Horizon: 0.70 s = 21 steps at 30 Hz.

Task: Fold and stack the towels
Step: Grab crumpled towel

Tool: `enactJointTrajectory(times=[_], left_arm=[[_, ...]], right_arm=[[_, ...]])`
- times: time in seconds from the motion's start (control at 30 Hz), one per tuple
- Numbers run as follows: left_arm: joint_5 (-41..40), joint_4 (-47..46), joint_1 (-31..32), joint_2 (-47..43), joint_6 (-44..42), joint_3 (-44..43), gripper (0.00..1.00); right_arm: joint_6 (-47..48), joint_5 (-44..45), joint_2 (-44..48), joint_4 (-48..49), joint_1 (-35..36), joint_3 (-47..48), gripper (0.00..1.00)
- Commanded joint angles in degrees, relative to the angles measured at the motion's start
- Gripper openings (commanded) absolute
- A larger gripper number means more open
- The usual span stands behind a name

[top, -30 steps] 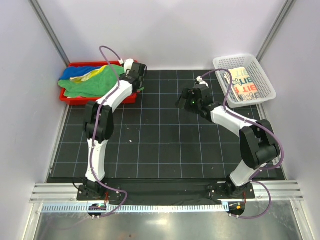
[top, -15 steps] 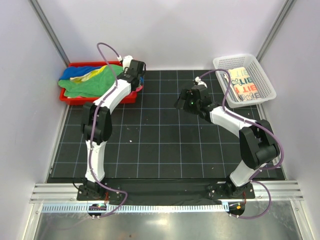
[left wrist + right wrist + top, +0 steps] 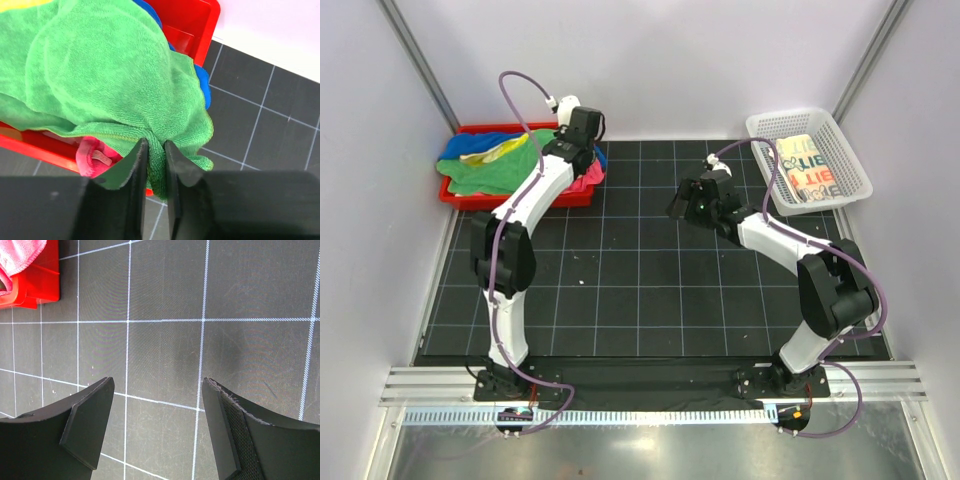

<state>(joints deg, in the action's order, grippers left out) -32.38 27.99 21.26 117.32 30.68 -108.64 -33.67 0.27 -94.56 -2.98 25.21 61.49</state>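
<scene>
- The left gripper (image 3: 156,146) pinches the green towel (image 3: 110,75).
- The right gripper (image 3: 157,385) is spread wide, holding nothing.
- The cream towel (image 3: 807,172) in the basket (image 3: 850,150) shows "LIE".

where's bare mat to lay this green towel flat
The middle and near half of the mat is bare and widest. The far strip between red tray and basket is tighter: the left gripper pinching the green towel and the open right gripper sit there.

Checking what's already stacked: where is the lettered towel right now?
Top view: the cream lettered towel lies in the white mesh basket at the table's far right corner, opposite the red tray.
</scene>
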Motion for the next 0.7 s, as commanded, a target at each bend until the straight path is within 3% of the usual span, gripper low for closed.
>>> enactJointTrajectory(times=[0.0,0.27,0.67], left_arm=[[-0.9,-1.7,0.0,-3.4,-1.4,-2.7,0.25],[-2.2,-2.4,0.0,-4.0,-2.8,-3.2,0.16],[-3.7,-9.1,0.1,-5.8,-8.4,-3.2,0.17]], right_arm=[[1.2,1.3,-0.7,2.2,0.5,2.9,0.78],[1.4,1.7,-0.7,2.1,0.6,2.8,0.78],[2.2,2.5,-0.7,1.8,1.3,3.2,0.78]])
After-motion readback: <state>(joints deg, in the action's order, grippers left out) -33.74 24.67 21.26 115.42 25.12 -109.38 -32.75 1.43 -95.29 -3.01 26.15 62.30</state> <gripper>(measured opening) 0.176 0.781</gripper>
